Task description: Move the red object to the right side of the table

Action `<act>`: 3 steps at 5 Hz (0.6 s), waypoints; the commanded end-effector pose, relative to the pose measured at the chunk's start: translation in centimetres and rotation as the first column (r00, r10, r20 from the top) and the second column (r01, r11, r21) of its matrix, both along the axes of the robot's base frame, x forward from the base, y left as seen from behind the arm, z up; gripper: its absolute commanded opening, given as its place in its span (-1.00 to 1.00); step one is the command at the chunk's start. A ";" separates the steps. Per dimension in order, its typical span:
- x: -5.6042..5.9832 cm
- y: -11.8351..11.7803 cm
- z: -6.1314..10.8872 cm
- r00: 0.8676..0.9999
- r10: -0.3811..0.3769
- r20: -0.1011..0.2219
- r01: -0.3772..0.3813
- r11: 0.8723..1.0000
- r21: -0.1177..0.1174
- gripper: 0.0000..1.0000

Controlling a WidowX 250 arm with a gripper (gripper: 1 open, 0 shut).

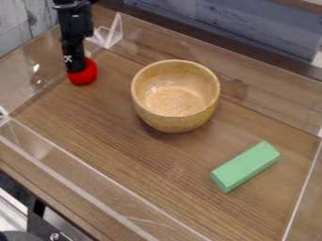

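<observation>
The red object (83,74), a small strawberry-shaped toy, rests on the dark wood-grain table (138,160) at the far left. My gripper (74,66) points straight down onto its top, black fingers closed together and partly covering it. The fingertips sit at the toy's upper edge; I cannot tell whether they pinch it or only press on it. The toy's leafy top is mostly hidden behind the fingers.
A wooden bowl (176,94) stands in the middle of the table. A green rectangular block (246,167) lies at the front right. Clear acrylic walls (38,151) edge the tabletop, with one close behind and to the left of the gripper.
</observation>
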State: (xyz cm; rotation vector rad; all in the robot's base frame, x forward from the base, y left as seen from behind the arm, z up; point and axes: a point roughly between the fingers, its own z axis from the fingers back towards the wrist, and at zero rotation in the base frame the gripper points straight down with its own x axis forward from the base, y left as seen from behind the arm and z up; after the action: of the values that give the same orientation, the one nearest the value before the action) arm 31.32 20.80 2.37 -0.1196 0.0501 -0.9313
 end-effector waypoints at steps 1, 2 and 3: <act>0.7 -0.3 -0.6 1.000 0.016 0.004 -0.016 1.000 0.014 -1.00; 0.8 -0.3 -0.5 0.998 0.060 0.001 -0.060 0.998 0.019 -1.00; 1.3 -0.4 0.4 0.999 0.044 -0.002 -0.044 0.999 0.025 -1.00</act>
State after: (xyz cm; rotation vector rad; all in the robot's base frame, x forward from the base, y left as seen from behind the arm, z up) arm 31.83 20.93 2.75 -0.1151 0.0669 -0.8766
